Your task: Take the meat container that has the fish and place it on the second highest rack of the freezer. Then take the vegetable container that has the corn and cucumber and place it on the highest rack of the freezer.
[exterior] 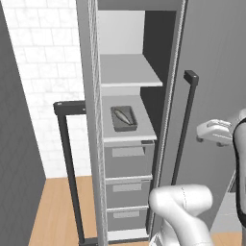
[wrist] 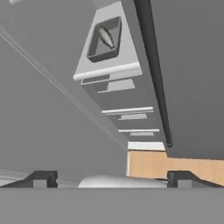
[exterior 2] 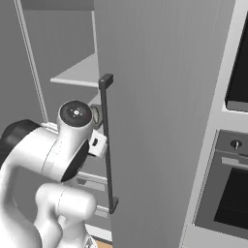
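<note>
Your meat container (exterior: 124,118) sits on the second shelf from the top inside the open freezer (exterior: 91,144), with the fish (exterior: 123,116) lying lengthwise in it; in the hand view the same tray (wrist: 105,40) rests near the front lip of that pale shelf, fish (wrist: 105,36) inside. Above it, the highest shelf (exterior: 129,72) is bare, and below it you see three grey drawers (exterior: 129,161) stacked one under another. The freezer's door (exterior 2: 155,121) stands swung out, its long black bar handle (exterior 2: 107,143) running down the edge. Your claw (wrist: 111,179) is spread wide and grips nothing — its two dark tips stand well apart, well back from the shelves. To the right you see the black-windowed oven (exterior 2: 232,193).
</note>
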Motion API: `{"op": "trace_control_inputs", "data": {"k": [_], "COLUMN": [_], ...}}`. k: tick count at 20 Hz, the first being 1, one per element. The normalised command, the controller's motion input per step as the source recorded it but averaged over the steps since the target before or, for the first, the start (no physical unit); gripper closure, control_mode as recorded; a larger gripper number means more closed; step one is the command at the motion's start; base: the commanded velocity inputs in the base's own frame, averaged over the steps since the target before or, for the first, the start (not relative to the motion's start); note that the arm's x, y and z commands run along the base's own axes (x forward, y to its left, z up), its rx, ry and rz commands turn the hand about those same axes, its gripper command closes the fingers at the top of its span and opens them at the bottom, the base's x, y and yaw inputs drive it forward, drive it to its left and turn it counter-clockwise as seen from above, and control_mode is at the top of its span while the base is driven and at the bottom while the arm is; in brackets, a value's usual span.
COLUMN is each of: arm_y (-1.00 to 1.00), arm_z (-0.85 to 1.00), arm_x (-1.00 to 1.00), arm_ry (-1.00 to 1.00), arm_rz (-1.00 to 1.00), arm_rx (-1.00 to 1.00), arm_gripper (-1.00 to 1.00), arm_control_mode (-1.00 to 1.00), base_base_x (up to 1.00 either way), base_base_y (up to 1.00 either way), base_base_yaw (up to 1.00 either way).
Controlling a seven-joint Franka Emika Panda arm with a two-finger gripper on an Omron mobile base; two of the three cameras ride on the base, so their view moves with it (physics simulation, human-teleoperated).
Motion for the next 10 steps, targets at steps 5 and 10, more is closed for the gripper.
{"op": "trace_control_inputs", "data": {"k": [5,10], "arm_y": [0.0,0.0], "arm_z": [0.21,0.0], "arm_x": [-0.58,-0.13], "arm_ry": [-0.04,0.0], "arm_rz": [0.01,0.0], "arm_rx": [-0.04,-0.02], "arm_gripper": [-1.0,-1.0], "arm_control_mode": [-1.0,1.0], "base_base_x": [0.0,-0.18], "base_base_y": [0.0,-0.17], "base_base_yaw": [0.0,-0.03]}}
